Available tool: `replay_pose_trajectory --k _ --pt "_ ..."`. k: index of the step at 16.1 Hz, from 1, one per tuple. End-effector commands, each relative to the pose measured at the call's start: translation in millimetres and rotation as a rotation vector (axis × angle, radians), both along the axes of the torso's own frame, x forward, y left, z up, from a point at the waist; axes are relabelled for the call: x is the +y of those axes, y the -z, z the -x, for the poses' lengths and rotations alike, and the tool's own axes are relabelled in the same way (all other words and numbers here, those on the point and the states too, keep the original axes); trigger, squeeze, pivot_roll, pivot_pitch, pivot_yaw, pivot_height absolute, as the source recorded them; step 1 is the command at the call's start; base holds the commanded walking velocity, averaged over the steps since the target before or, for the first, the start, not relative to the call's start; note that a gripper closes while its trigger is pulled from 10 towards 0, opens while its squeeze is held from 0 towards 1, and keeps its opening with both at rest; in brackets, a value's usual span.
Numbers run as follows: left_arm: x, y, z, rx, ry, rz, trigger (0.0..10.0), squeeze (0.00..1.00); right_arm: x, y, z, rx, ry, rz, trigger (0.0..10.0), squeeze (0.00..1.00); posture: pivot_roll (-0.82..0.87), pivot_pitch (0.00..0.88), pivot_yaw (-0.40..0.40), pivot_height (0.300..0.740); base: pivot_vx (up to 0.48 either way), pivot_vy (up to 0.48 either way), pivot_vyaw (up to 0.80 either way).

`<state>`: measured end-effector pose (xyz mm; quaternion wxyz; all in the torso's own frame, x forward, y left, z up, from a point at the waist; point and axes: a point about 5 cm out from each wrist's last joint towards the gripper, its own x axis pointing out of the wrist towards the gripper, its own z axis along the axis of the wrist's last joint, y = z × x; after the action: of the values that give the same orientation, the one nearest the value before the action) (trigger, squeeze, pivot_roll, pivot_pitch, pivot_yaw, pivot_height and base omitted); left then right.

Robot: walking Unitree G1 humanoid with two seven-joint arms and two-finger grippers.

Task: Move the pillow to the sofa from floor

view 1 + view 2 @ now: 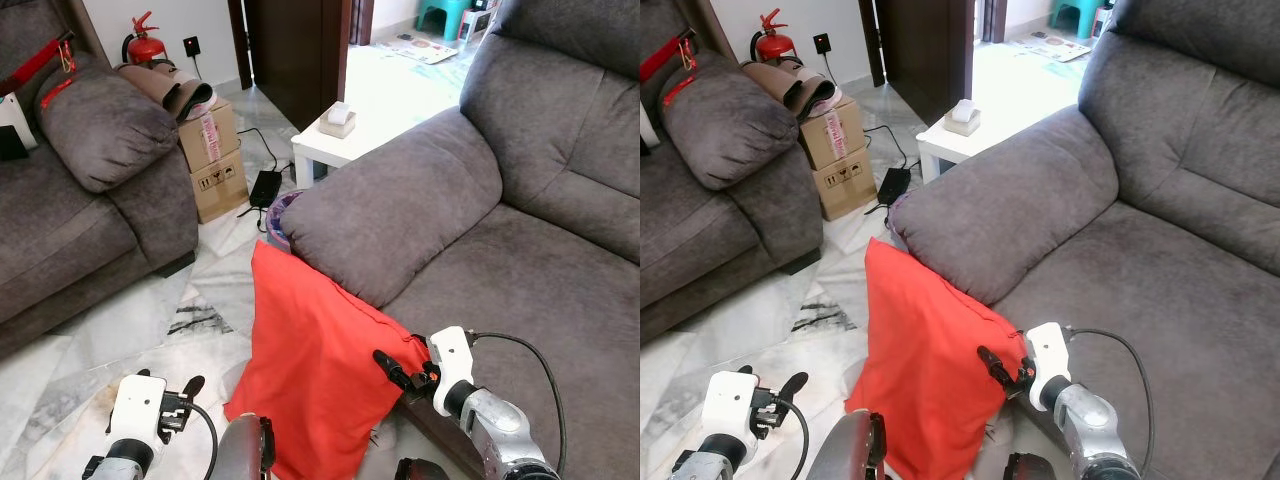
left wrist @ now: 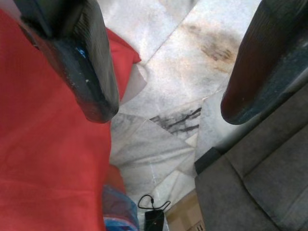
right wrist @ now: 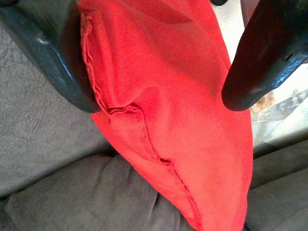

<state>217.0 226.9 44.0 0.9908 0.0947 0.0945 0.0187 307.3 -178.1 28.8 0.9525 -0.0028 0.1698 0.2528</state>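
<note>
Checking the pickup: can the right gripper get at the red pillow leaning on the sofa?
Probably yes. The right gripper, open, sits at the red pillow edge by the sofa, with nothing between.

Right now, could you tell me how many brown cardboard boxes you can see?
2, stacked beside the left grey sofa's arm: the upper cardboard box sits on the lower cardboard box. More may be hidden behind them.

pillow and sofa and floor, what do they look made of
Pillow: red woven cloth, matte, with a stitched seam and soft folds. Sofa: grey suede-like fabric, likely microfibre, with a mottled nap. Floor: polished marble or marble-look tile, glossy with grey veins.
</note>
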Motion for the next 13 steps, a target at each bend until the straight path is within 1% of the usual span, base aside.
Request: replay_pose_trajectory --k 1,4,5,7,8,9,13 --pt "4.5 -1 2.6 0.007 -0.007 -0.001 10.0 0.00 2.1 3 0.5 0.007 0.011 0.022 10.0 0.00 0.18 0.151 0.051 0.594 0.000 0.000 0.00" --pt "4.3 -2 3.3 0.008 -0.003 -0.003 10.0 0.00 3.1 3 -1.6 -0.001 0.057 0.066 10.0 0.00 0.19 0.157 0.054 0.594 0.000 0.000 0.00" --pt "4.0 -2 3.6 0.010 -0.002 -0.003 10.0 0.00 4.2 3 -2.4 -0.004 0.073 0.057 10.0 0.00 0.19 0.157 0.054 0.594 0.000 0.000 0.00" --pt "4.5 -3 5.4 0.014 -0.001 -0.005 10.0 0.00 9.9 3 -3.6 0.006 0.083 0.027 10.0 0.00 0.20 0.162 0.057 0.594 0.000 0.000 0.00" --pt "5.1 -4 6.4 0.014 -0.002 -0.007 10.0 0.00 18.0 6 -2.2 0.016 0.048 0.047 10.0 0.00 0.21 0.166 0.059 0.594 0.000 0.000 0.00" --pt "5.6 -6 6.5 0.010 -0.003 -0.006 10.0 0.00 22.5 7 -1.7 0.015 0.033 0.057 10.0 0.00 0.22 0.169 0.060 0.594 0.000 0.000 0.00" --pt "6.5 -11 7.4 0.003 -0.002 -0.010 10.0 0.00 28.4 7 -4.1 0.021 0.082 0.054 10.0 0.00 0.23 0.175 0.065 0.594 0.000 0.000 0.00"
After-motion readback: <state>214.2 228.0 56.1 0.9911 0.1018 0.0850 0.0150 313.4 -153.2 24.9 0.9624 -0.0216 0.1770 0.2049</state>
